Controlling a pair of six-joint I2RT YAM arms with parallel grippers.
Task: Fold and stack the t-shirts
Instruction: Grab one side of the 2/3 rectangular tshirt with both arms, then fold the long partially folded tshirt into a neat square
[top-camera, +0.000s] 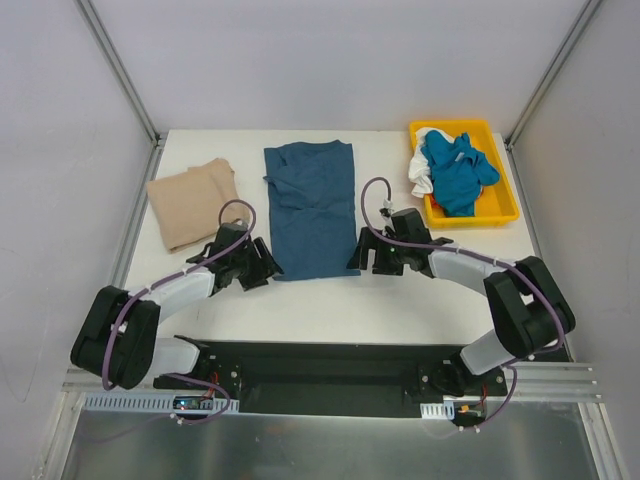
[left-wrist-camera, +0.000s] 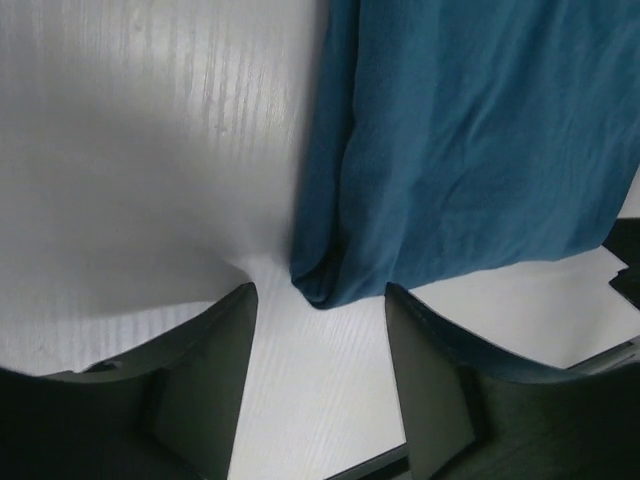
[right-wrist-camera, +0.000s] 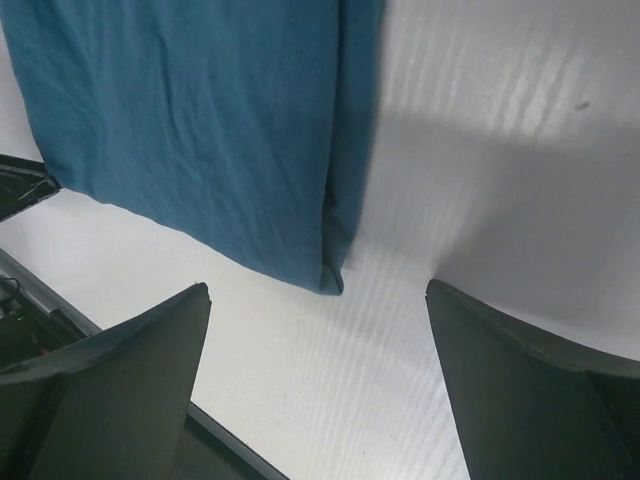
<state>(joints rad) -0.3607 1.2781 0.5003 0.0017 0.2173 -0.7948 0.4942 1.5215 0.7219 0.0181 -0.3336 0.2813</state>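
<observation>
On my left wrist feed, the two dark fingers (left-wrist-camera: 215, 390) of the left pincer (left-wrist-camera: 318, 292) stand apart with nothing between them but bare desk (left-wrist-camera: 150, 150) and the near-left corner of the dark teal t-shirt (left-wrist-camera: 470, 140), which lies right at their tips. I cannot tell whether either finger touches the cloth.

The right pincer (right-wrist-camera: 318, 287) is spread wider. Its fingers (right-wrist-camera: 120, 390) flank the shirt's near-right corner, clear of it on both sides and holding nothing.

From above, I see the teal shirt lying folded lengthwise into a long strip in the middle of the desk, running from near the far edge toward me. A pincer is poised at each of its near corners.

A folded tan t-shirt (top-camera: 192, 203) lies by the left edge, apart from the teal one. At the far-right corner, a yellow tray (top-camera: 500, 215) holds a crumpled bright blue t-shirt (top-camera: 455, 170) and a white t-shirt (top-camera: 420, 165) beside it.
</observation>
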